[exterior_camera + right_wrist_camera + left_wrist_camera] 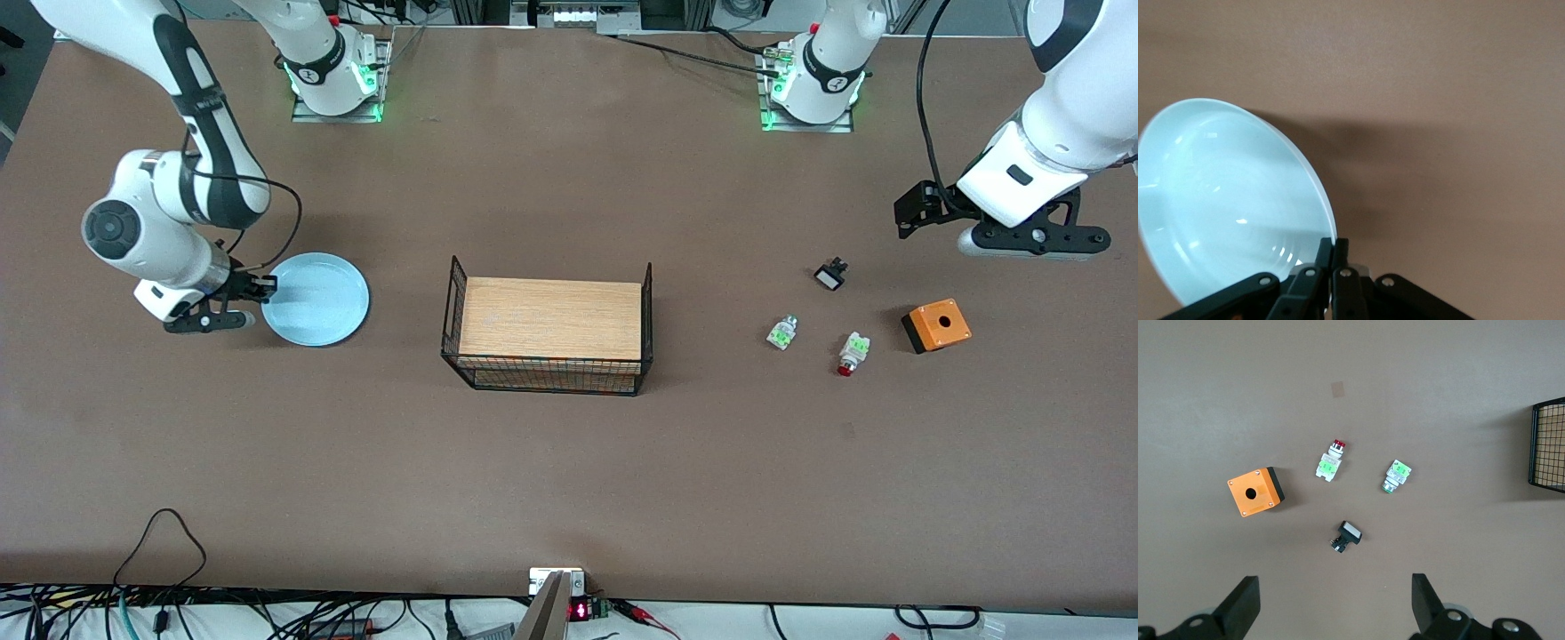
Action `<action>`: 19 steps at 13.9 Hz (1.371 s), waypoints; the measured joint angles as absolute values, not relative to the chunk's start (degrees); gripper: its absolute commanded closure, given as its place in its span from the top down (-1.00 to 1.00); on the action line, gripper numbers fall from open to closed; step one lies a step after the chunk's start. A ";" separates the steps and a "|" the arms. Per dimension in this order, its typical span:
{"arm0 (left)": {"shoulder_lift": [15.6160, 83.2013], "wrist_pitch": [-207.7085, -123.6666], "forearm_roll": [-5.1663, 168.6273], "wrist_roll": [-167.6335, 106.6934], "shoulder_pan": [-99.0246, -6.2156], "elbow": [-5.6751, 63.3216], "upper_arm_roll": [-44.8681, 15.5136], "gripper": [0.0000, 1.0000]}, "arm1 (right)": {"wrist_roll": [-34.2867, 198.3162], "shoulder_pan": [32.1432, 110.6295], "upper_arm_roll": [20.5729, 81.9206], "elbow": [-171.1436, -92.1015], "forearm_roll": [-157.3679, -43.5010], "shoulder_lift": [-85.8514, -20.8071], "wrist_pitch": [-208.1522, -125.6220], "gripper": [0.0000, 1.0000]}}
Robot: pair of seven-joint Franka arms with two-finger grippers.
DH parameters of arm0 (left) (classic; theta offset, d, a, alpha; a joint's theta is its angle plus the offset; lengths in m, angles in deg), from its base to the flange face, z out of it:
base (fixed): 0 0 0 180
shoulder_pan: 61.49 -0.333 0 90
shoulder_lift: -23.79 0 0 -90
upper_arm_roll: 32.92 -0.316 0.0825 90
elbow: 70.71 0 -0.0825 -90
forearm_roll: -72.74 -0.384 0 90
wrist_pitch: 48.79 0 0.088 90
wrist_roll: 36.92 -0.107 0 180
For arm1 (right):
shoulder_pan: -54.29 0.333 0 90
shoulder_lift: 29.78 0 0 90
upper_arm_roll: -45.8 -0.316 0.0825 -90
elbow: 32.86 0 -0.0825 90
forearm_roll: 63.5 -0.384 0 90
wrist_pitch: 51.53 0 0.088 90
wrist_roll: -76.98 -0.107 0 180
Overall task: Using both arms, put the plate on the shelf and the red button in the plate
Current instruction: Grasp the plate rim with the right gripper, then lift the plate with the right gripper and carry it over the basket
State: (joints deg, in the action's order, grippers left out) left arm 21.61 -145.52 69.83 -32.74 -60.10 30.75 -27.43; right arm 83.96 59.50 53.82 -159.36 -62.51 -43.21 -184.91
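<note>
The pale light-blue plate is at the right arm's end of the table. My right gripper is shut on its rim; in the right wrist view its fingers pinch the edge of the plate, which casts a shadow on the table. The red button, white with a green top and a red cap, lies on the table toward the left arm's end. It also shows in the left wrist view. My left gripper hangs open and empty in the air.
A wire basket with a wooden floor stands mid-table; its corner shows in the left wrist view. Near the red button lie a similar white-green part, a small black-and-white part and an orange box with a hole.
</note>
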 measured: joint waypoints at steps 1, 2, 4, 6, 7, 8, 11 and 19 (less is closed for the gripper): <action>21.61 -145.50 69.83 -32.74 -60.10 30.75 -27.43 1.00 | 83.12 59.50 53.81 -158.54 -62.53 -41.28 -181.53 -1.00; 21.61 -145.43 69.83 -32.74 -60.10 30.75 -27.44 1.00 | 82.03 59.53 53.80 -157.47 -62.53 -39.48 -177.84 -1.00; 21.61 -145.35 69.83 -32.74 -60.11 30.75 -27.44 1.00 | 81.07 59.77 53.51 -155.12 -63.10 -36.62 -172.17 -1.00; 21.61 -145.23 69.83 -32.74 -60.11 30.75 -27.45 1.00 | 80.62 60.23 52.71 -152.61 -65.58 -34.45 -168.39 -1.00; 21.61 -145.21 69.83 -32.74 -60.11 30.75 -27.45 1.00 | 80.12 60.52 52.43 -151.06 -67.10 -33.65 -166.31 -1.00; 21.61 -145.21 69.83 -32.74 -60.11 30.75 -27.45 1.00 | 79.40 60.74 52.04 -149.14 -68.68 -33.03 -163.87 -1.00; 21.61 -145.21 69.83 -32.74 -60.12 30.75 -27.45 1.00 | 72.22 61.12 49.76 -142.76 -71.71 -31.93 -156.54 -1.00; 21.61 -145.20 69.83 -32.74 -60.16 30.75 -27.52 1.00 | 31.14 64.15 33.78 -132.89 -73.89 -30.18 -150.33 -1.00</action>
State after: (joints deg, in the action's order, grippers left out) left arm 21.61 -145.20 69.83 -32.74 -60.16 30.75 -27.52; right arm 31.14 64.15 33.78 -132.89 -73.89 -30.18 -150.33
